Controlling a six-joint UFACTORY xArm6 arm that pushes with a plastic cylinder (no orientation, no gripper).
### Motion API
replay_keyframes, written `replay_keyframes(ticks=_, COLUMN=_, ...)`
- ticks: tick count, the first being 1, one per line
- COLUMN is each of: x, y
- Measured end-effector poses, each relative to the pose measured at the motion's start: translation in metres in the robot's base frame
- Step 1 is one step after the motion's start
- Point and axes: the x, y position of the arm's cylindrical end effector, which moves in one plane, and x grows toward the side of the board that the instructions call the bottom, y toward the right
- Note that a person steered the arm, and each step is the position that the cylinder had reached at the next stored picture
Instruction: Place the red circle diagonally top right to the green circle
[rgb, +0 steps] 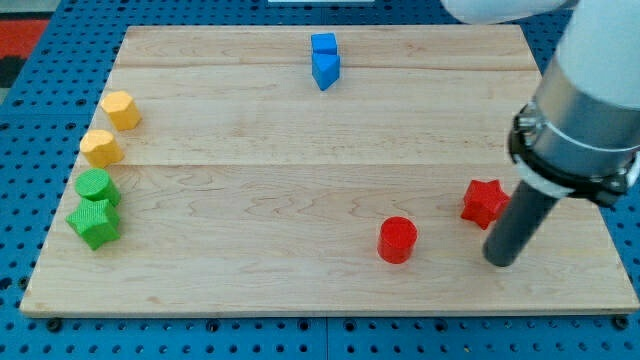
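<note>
Red circle sits near the surface bottom edge, my tip to its right below the red star, green circle at the left edge; no gripper fitted.

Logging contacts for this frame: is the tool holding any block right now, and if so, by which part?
Nothing is held. My tip is only a rod; it stands just below the red star and to the view's right of the red circle, apart from it.

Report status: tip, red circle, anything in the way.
My tip right of red circle, apart. Green circle far left. Path between clear; red star beside tip.
</note>
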Motion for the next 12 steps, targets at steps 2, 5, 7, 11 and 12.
replay_keyframes(ticks=2, x=-0.037, y=-0.114)
replay_keyframes(ticks=5, x=-0.066, y=-0.169)
replay_keyframes(ticks=7, x=-0.067, y=-0.133)
replay_keyframes(ticks=11, x=-0.085, y=-0.260)
replay_keyframes(ticks=12, x=-0.142, y=-0.195)
